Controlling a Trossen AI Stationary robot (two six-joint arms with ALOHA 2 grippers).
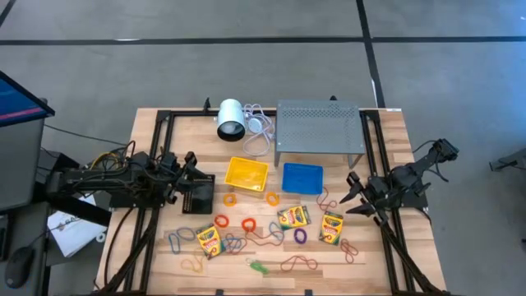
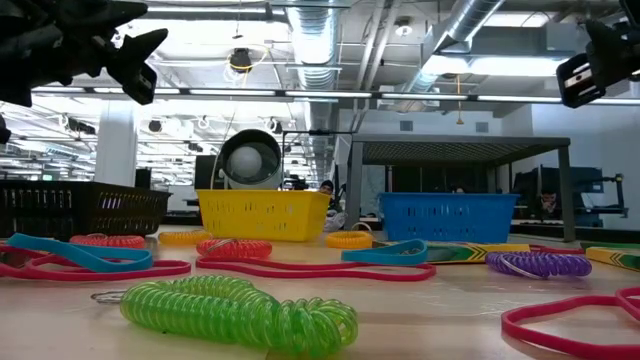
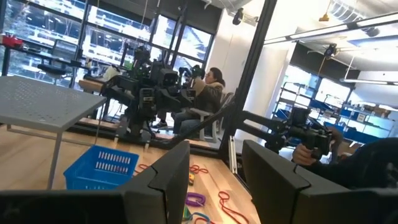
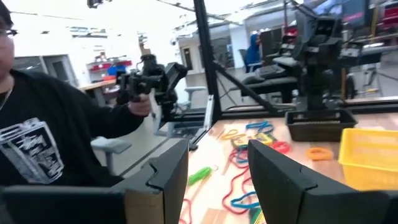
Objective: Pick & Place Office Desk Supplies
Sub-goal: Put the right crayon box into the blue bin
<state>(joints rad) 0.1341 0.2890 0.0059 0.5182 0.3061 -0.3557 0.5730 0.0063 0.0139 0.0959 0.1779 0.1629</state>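
Reaching from three o'clock, your empty, parted right gripper (image 1: 355, 200) jaws could snag rubber bands (image 1: 297, 263) tangled around the crayon boxes (image 1: 331, 226) at six o'clock on the surface (image 1: 386, 259); left gripper (image 1: 187, 179) likewise.

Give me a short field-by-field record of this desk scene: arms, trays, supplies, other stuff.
left gripper: open, raised at the table's left side, holding nothing
right gripper: open, raised at the right side, holding nothing
yellow tray: centre, empty
blue tray: beside the yellow one, empty
crayon boxes: three, lying on the table
rubber bands: scattered across the front
grey rack: at the back
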